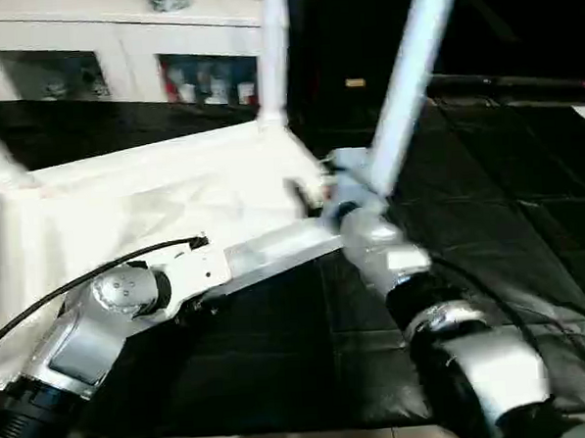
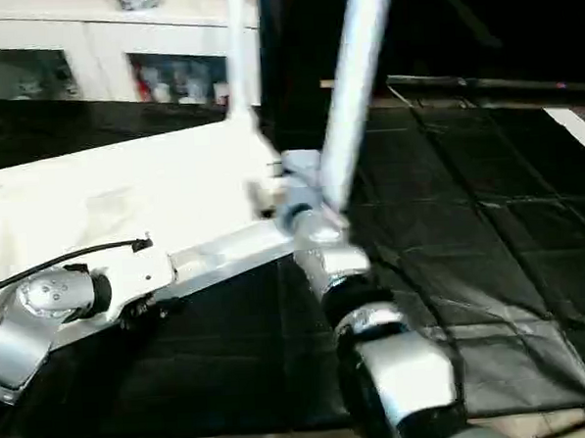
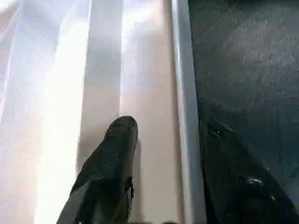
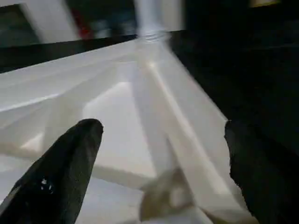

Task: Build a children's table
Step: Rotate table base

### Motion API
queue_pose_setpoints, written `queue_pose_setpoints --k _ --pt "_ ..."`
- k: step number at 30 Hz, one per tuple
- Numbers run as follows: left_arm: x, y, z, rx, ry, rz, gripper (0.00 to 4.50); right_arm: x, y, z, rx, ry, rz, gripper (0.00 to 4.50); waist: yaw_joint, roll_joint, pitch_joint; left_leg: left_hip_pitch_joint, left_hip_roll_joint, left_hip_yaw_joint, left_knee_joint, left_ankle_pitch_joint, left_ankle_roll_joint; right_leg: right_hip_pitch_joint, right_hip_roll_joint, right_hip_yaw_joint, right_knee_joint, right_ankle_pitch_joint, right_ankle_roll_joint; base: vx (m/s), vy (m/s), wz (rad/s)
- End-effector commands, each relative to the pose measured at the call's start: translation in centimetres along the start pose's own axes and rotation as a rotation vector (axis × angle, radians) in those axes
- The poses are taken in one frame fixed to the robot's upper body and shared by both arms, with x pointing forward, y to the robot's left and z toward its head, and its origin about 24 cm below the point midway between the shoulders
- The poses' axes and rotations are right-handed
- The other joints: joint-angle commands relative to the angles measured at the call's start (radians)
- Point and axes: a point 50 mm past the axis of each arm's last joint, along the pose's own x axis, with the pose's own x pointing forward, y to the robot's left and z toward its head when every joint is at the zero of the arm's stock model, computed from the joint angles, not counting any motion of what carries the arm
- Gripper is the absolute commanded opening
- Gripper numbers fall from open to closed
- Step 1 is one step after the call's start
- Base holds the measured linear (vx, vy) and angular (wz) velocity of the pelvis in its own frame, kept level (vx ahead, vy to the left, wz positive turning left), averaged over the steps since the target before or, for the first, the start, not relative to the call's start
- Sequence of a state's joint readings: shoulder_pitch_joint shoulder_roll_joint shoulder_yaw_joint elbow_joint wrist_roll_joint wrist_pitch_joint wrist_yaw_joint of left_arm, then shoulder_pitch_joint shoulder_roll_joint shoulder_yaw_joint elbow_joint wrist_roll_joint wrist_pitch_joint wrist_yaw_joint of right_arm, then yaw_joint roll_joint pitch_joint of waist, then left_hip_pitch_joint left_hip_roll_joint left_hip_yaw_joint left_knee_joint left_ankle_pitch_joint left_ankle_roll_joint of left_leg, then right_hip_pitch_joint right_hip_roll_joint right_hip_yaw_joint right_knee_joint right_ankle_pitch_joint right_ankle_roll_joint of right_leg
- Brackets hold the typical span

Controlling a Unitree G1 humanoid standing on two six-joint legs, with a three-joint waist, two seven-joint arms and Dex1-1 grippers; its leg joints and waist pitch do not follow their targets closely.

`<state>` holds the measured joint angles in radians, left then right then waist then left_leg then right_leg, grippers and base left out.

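Head views blurred, table top (image 1: pixel 144 202) upturned, legs cut off, left gripper (image 3: pixel 154 163) half-spread, right gripper (image 4: pixel 163 154) released.

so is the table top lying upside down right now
Yes, upside down: the table top shows its ribbed underside facing up, and a leg rises from its far corner.

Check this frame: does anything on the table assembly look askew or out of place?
No. The tabletop lies upside down on the black mat, and the near right leg only seems to lean right from the camera's angle, while the far leg stands upright. The near right leg's base is hidden behind the right gripper.
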<state>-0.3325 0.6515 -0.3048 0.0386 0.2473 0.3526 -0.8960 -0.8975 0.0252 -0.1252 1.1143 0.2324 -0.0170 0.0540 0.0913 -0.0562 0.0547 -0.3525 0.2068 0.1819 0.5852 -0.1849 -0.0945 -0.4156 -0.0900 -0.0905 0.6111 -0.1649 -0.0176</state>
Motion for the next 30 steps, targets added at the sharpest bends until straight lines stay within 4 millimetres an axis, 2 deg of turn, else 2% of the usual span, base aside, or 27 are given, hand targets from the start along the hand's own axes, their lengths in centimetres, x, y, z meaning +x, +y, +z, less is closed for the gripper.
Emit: queue_pose_setpoints --k 1,3,4,6,8,10,11,13,14,15,16,18,19,21,22,26,27,28,30 --pt "-0.1 0.9 0.1 0.016 0.001 0.061 2.32 -0.4 -4.0 0.8 0.011 -0.033 -0.159 4.50 -0.012 0.020 -0.059 0.028 0.021 0.002 -0.072 -0.318 -0.050 0.027 -0.045 0.056 -0.073 -0.327 -0.145 0.000 0.000 0.00" --pt "-0.1 0.9 0.3 0.017 -0.011 0.065 2.32 -0.5 -4.4 0.9 0.004 -0.037 -0.167 4.50 -0.010 0.018 -0.060 0.026 0.020 0.002 -0.071 -0.317 -0.047 0.027 -0.044 0.058 -0.072 -0.320 -0.145 0.000 0.000 0.00" --pt "0.1 1.1 0.4 0.024 -0.022 0.087 2.32 -0.7 -5.6 1.1 -0.009 -0.048 -0.193 4.50 -0.011 0.018 -0.062 0.017 0.019 0.001 -0.071 -0.298 -0.044 0.033 -0.043 0.058 -0.067 -0.307 -0.143 0.000 0.000 0.00" --pt "0.2 1.2 0.5 0.030 -0.027 0.094 2.32 -0.8 -6.2 1.2 -0.007 -0.050 -0.207 4.50 -0.010 0.016 -0.064 0.013 0.019 0.001 -0.069 -0.280 -0.038 0.035 -0.044 0.058 -0.067 -0.297 -0.139 0.000 0.000 0.00" --pt "0.5 1.3 0.5 0.032 -0.046 0.125 2.32 -1.4 -8.2 1.3 -0.005 -0.056 -0.263 4.50 -0.008 0.016 -0.068 0.007 0.019 0.000 -0.067 -0.253 -0.033 0.040 -0.046 0.058 -0.062 -0.270 -0.142 0.000 0.000 0.00" --pt "0.7 1.3 1.0 0.031 -0.088 0.149 2.32 -1.8 -9.4 1.4 -0.003 -0.065 -0.282 4.50 -0.005 0.016 -0.072 0.005 0.018 0.004 -0.061 -0.211 -0.023 0.039 -0.042 0.057 -0.053 -0.189 -0.162 0.000 0.000 0.00" --pt "0.9 1.3 1.3 0.025 -0.114 0.156 2.32 -1.8 -9.5 1.5 0.003 -0.074 -0.263 4.50 -0.004 0.017 -0.072 0.006 0.018 0.005 -0.060 -0.211 -0.021 0.039 -0.041 0.057 -0.052 -0.179 -0.168 0.000 0.000 0.00" --pt "1.3 1.2 2.3 -0.047 -0.216 0.164 2.32 -1.9 -9.3 1.8 -0.042 -0.104 -0.193 4.50 -0.006 0.014 -0.074 -0.007 0.017 0.003 -0.059 -0.197 -0.011 0.050 -0.044 0.055 -0.047 -0.153 -0.180 0.000 0.000 0.00" --pt "1.5 1.0 3.1 -0.098 -0.286 0.166 2.32 -1.9 -9.2 2.0 -0.070 -0.118 -0.154 4.50 -0.007 0.019 -0.074 -0.009 0.018 0.001 -0.059 -0.190 -0.011 0.052 -0.045 0.055 -0.046 -0.145 -0.183 0.000 0.000 0.00" --pt "1.6 0.9 3.8 -0.148 -0.346 0.162 2.32 -2.0 -9.0 2.1 -0.066 -0.132 -0.112 4.50 -0.010 0.013 -0.075 -0.014 0.017 0.002 -0.056 -0.185 -0.004 0.056 -0.046 0.055 -0.046 -0.130 -0.193 0.000 0.000 0.00" --pt "1.8 0.6 4.7 -0.222 -0.435 0.153 2.32 -2.1 -8.7 2.2 -0.037 -0.166 -0.052 4.50 -0.011 0.016 -0.076 -0.014 0.018 0.000 -0.057 -0.183 0.003 0.056 -0.046 0.054 -0.045 -0.128 -0.200 0.000 0.000 0.00" --pt "1.8 0.3 5.2 -0.280 -0.490 0.144 2.32 -2.2 -8.4 2.3 -0.030 -0.192 -0.006 4.50 -0.013 0.009 -0.076 -0.018 0.019 0.001 -0.055 -0.178 0.016 0.060 -0.048 0.055 -0.045 -0.118 -0.202 0.000 0.000 0.00" --pt "1.6 0.1 5.4 -0.347 -0.541 0.136 2.32 -2.5 -8.1 2.2 -0.048 -0.213 0.046 4.50 -0.019 0.013 -0.077 -0.019 0.018 0.000 -0.055 -0.169 0.029 0.062 -0.046 0.054 -0.045 -0.111 -0.210 0.000 0.000 0.00" --pt "1.4 -0.2 5.3 -0.393 -0.569 0.123 2.32 -2.9 -7.9 2.0 -0.071 -0.235 0.086 4.50 -0.025 0.009 -0.075 -0.017 0.020 0.000 -0.055 -0.175 0.039 0.062 -0.046 0.054 -0.048 -0.120 -0.210 0.000 0.000 0.00" --pt "1.1 -0.4 5.1 -0.406 -0.580 0.113 2.62 -3.1 -7.7 1.9 -0.072 -0.243 0.117 4.50 -0.030 0.009 -0.071 -0.019 0.021 -0.001 -0.057 -0.185 0.045 0.061 -0.044 0.054 -0.053 -0.147 -0.202 0.000 0.000 0.00" --pt "-0.2 -1.4 3.8 -0.483 -0.595 0.039 2.73 -4.2 -7.1 1.1 -0.093 -0.258 0.189 4.50 -0.036 0.018 -0.069 -0.010 0.023 -0.002 -0.060 -0.216 0.032 0.053 -0.039 0.054 -0.059 -0.204 -0.192 0.000 0.000 0.00" --pt "-0.8 -1.8 3.2 -0.505 -0.589 0.019 3.03 -4.5 -6.9 0.9 -0.066 -0.254 0.219 4.50 -0.037 0.020 -0.066 -0.008 0.023 -0.001 -0.062 -0.236 0.031 0.052 -0.035 0.055 -0.062 -0.218 -0.187 0.000 0.000 0.00" --pt "-1.2 -2.1 2.7 -0.520 -0.581 -0.004 3.12 -4.7 -6.8 0.7 -0.070 -0.250 0.228 4.50 -0.039 0.021 -0.062 -0.010 0.025 -0.005 -0.068 -0.259 0.025 0.051 -0.035 0.055 -0.066 -0.253 -0.178 0.000 0.000 0.00" --pt "-2.2 -2.9 1.4 -0.546 -0.545 -0.062 3.12 -5.3 -6.4 0.4 -0.063 -0.226 0.271 4.50 -0.039 0.024 -0.061 -0.004 0.024 -0.004 -0.069 -0.287 0.016 0.046 -0.032 0.056 -0.071 -0.290 -0.169 0.000 0.000 0.00"
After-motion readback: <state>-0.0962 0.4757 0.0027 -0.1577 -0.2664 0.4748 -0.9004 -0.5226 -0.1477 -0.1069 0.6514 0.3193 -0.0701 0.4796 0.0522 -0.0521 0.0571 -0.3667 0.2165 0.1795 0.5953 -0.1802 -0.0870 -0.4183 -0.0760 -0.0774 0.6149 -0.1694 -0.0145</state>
